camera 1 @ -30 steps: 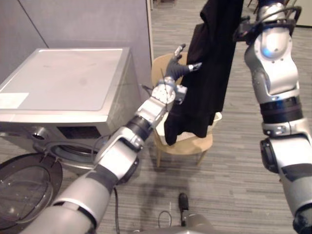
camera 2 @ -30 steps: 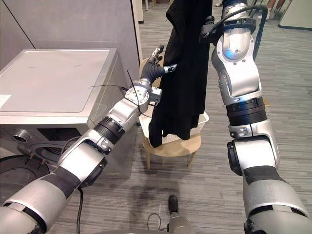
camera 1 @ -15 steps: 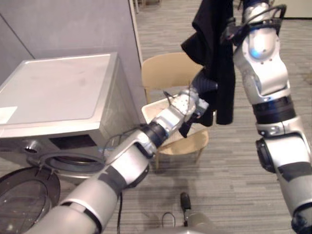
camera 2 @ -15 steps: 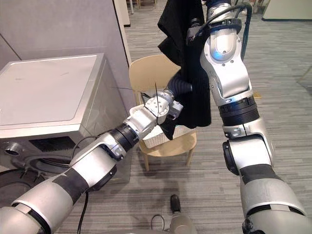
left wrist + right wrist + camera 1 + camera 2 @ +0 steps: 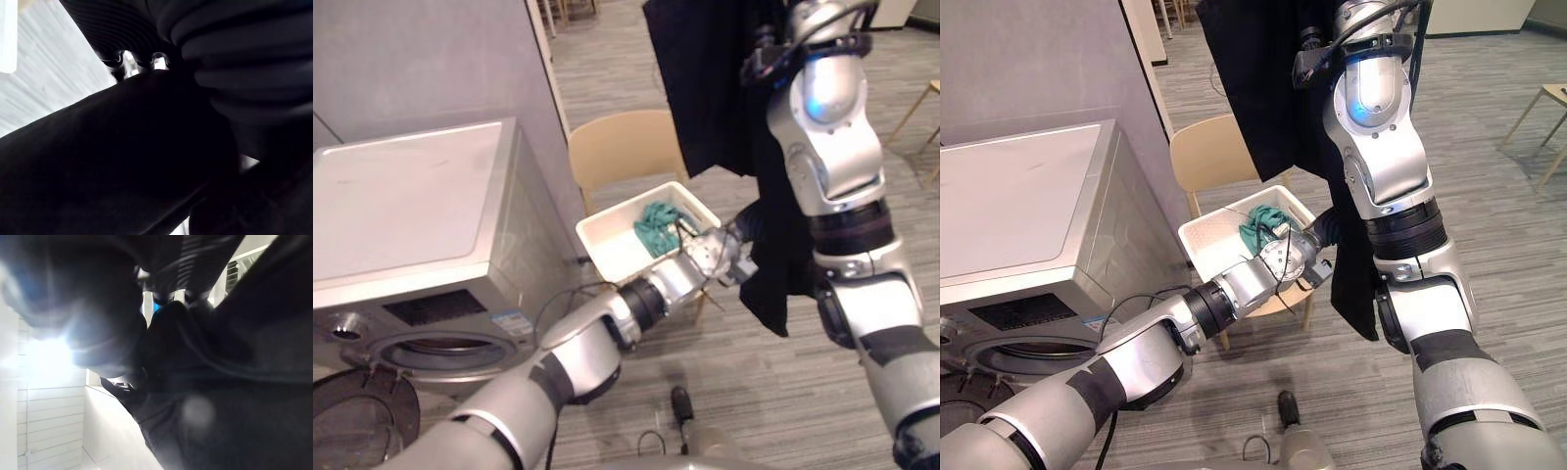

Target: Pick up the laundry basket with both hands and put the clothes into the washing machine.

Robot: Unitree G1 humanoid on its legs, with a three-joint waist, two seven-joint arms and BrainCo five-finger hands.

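Black garment [image 5: 705, 88] hung long-axis vertical from the high right robot hand [image 5: 193, 264], left robot hand [image 5: 1324, 229] nearer its lower edge beside the basket [image 5: 612, 250]; couldn't tell either grip through cloth; washing machine [image 5: 411, 196] sat low, well left.

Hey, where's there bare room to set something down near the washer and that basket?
The top of the washer is bare across. In the basket, the washer-side half is bare; a teal cloth lies in the other half. Crowded: the basket's right edge, where the left hand meets the hanging black garment.
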